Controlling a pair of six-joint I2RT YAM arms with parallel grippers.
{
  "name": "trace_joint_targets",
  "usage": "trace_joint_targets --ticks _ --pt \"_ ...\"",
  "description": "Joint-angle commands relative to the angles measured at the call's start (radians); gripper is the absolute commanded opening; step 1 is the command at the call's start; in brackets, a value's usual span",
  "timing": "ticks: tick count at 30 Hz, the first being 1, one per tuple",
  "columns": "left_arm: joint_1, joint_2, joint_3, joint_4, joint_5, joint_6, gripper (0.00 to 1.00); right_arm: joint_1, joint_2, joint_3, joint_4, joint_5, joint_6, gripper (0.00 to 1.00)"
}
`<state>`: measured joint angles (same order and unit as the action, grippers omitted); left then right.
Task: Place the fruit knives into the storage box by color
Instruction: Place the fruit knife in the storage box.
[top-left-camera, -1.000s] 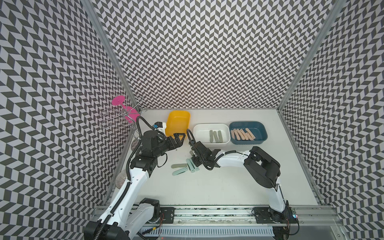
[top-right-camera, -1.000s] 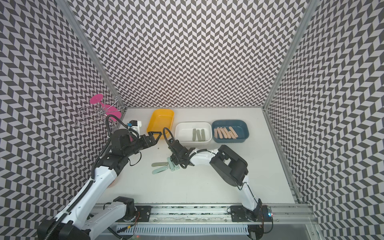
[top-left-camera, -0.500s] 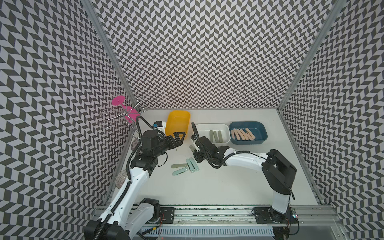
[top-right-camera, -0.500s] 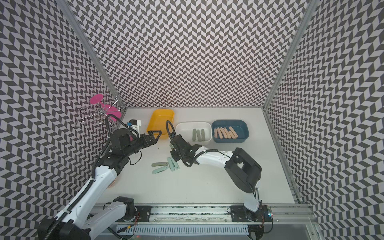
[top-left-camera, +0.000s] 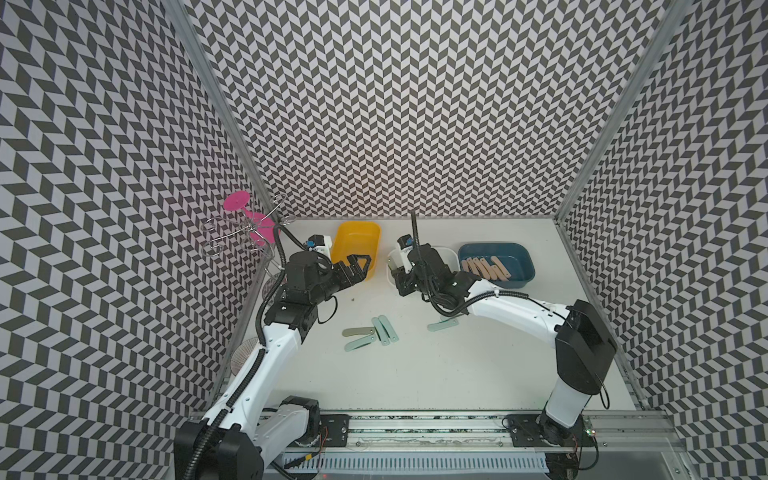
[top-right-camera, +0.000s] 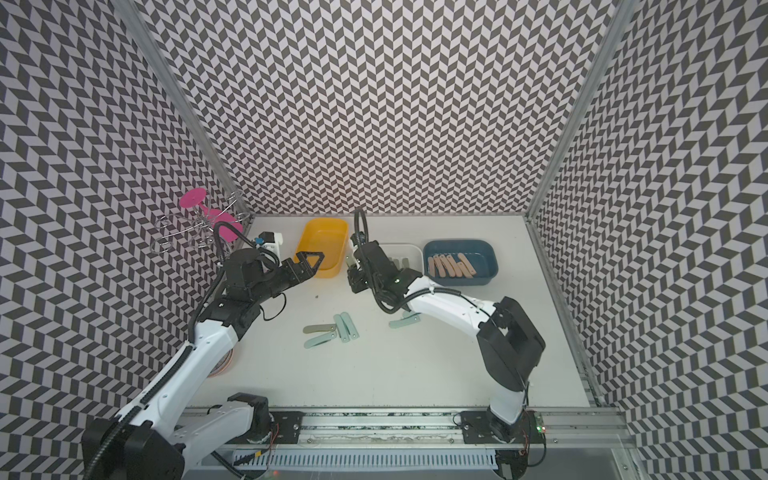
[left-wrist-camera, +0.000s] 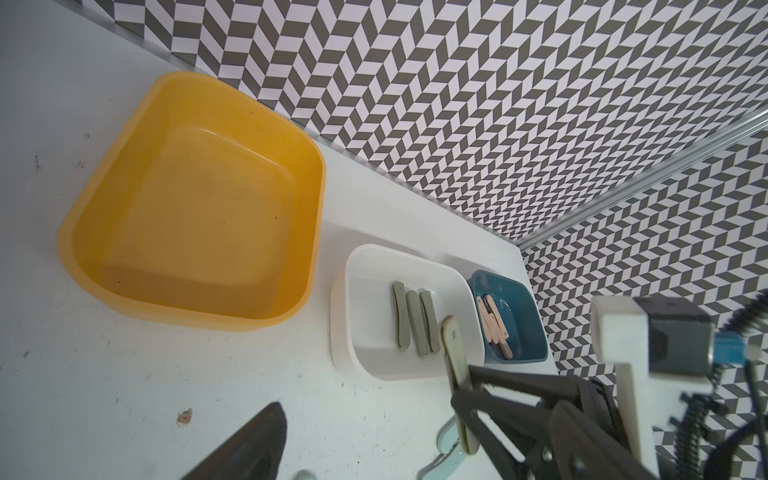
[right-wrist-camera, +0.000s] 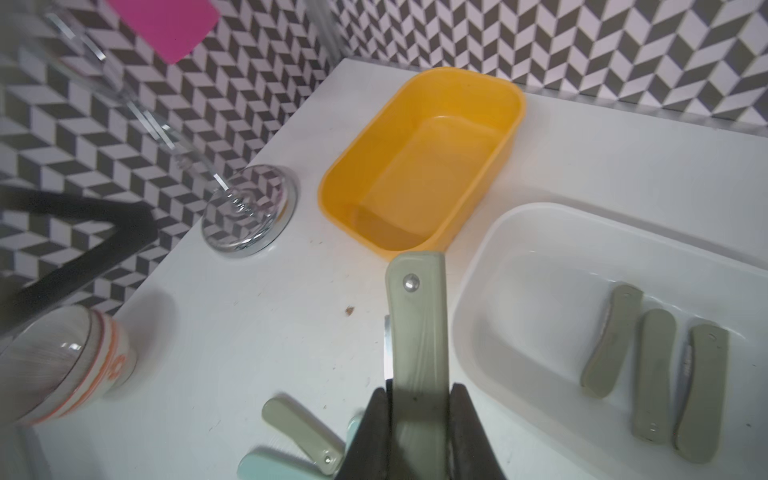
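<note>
Three sage grey-green folding knives lie in the white plastic tub at the surface's far edge. My right gripper clamps a fourth sage knife just outside its rim. Next, I'd carry it over and let go. My left gripper gapes empty. The top views show a pale mint knife beneath the right forearm, which the right wrist view misses; that view shows the grip.

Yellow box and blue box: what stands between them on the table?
The white box, with three grey-green knives inside; the left wrist view shows it clearly.
</note>
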<state>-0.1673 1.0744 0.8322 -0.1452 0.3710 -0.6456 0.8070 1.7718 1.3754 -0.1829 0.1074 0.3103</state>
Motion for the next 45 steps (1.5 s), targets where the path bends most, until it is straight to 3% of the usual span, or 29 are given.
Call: trace_joint_targets --ticks 1,9,16,27,45 --pt "0.007 0.034 0.050 0.036 -0.006 -0.004 1.00 -0.057 0.000 0.011 0.069 0.000 0.109 0.18" --pt "0.006 0.102 0.069 0.063 0.028 0.004 1.00 -0.151 0.106 0.030 0.132 -0.031 0.287 0.18" --pt "0.006 0.128 0.064 0.082 0.045 0.006 1.00 -0.170 0.235 0.118 0.090 -0.050 0.344 0.18" --pt "0.006 0.141 0.057 0.103 0.071 0.006 1.00 -0.171 0.378 0.227 0.018 0.018 0.331 0.18" --pt "0.006 0.150 0.047 0.124 0.079 -0.004 1.00 -0.172 0.475 0.265 -0.030 0.079 0.263 0.18"
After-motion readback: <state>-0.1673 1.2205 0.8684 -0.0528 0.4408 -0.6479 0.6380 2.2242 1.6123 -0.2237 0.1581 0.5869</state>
